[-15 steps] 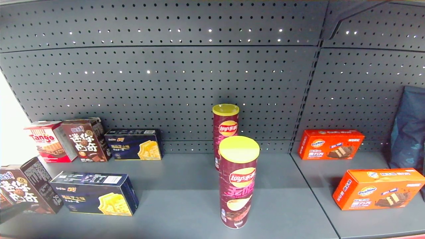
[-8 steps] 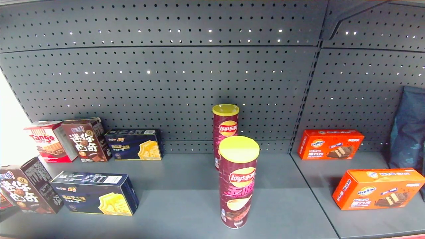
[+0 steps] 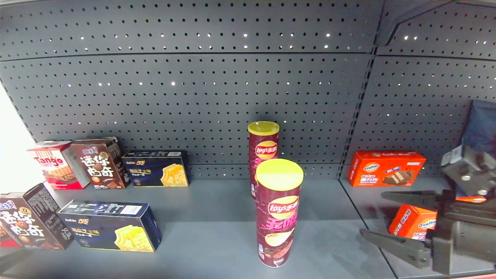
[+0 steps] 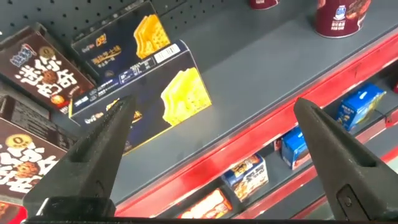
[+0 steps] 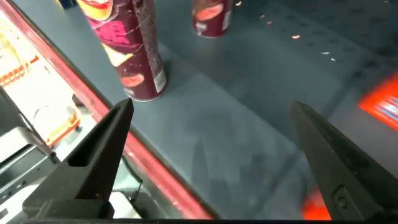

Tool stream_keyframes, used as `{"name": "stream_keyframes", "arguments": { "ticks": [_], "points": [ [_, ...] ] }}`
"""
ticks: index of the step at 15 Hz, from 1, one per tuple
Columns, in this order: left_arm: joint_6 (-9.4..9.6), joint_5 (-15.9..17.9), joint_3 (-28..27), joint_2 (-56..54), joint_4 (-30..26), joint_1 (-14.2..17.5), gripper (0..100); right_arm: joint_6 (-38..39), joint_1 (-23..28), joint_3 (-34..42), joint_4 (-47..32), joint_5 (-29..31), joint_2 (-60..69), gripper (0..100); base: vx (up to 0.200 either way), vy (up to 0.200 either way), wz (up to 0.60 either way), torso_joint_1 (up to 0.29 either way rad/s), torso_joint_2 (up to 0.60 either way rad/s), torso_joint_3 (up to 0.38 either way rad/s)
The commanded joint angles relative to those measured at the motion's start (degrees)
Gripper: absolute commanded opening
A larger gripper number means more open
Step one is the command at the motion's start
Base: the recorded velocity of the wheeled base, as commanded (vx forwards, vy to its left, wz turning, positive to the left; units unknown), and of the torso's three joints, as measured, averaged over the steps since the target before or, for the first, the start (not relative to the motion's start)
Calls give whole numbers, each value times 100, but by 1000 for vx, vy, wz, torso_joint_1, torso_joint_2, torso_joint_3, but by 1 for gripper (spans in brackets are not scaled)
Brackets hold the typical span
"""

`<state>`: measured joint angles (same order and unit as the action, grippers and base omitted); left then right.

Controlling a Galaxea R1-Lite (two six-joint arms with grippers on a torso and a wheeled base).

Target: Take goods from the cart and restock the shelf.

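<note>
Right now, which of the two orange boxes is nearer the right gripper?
The front orange box, partly hidden behind the right gripper; the other orange box stands farther back.

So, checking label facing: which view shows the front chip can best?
Head view: the front chip can stands whole, lid to base. Right wrist view crops that can at the top; left wrist view catches its base.

This is a shop, in a snack aisle. A grey metal shelf (image 3: 217, 209) stands before a perforated back panel (image 3: 193, 97) of the kind used for retail displays. Packaged goods face outward in rows: tall chip cans (image 3: 278, 211), orange boxes (image 3: 385, 167) and dark blue biscuit boxes (image 3: 110, 224). A red rail (image 4: 273, 121) runs along the shelf's front edge, and blue packets (image 4: 357, 106) sit on the tier below.
</note>
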<state>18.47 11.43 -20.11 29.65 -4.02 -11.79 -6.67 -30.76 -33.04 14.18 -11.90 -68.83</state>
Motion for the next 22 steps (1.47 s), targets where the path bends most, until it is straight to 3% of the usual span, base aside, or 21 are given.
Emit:
{"name": "stream_keyframes", "arguments": {
  "ticks": [1,3,5,9,12,19,20,22],
  "points": [
    [-1,-1,34,32,-2,1,100,43,-211,-63,270,126,-1133,100,0,0,0,0,0,0],
    [-54,8,34,41,7,-8,100,52,-203,-168,279,126,-1326,100,0,0,0,0,0,0],
    [-238,-1,87,32,7,1,100,52,-220,-397,287,126,-1669,100,0,0,0,0,0,0],
    [-265,-1,104,32,7,1,100,52,-229,-564,322,126,-1977,100,0,0,0,0,0,0],
    [-414,-10,122,-3,7,1,100,52,-352,-634,472,126,-2196,100,0,0,0,0,0,0],
    [-441,-10,218,-20,16,10,100,52,-537,-783,489,126,-2539,100,0,0,0,0,0,0],
    [-555,-10,227,-20,16,10,100,52,-537,-871,489,126,-2609,100,0,0,0,0,0,0],
    [-581,-10,262,-73,16,10,100,43,-545,-915,489,118,-2688,100,0,0,0,0,0,0]
  ]
}}
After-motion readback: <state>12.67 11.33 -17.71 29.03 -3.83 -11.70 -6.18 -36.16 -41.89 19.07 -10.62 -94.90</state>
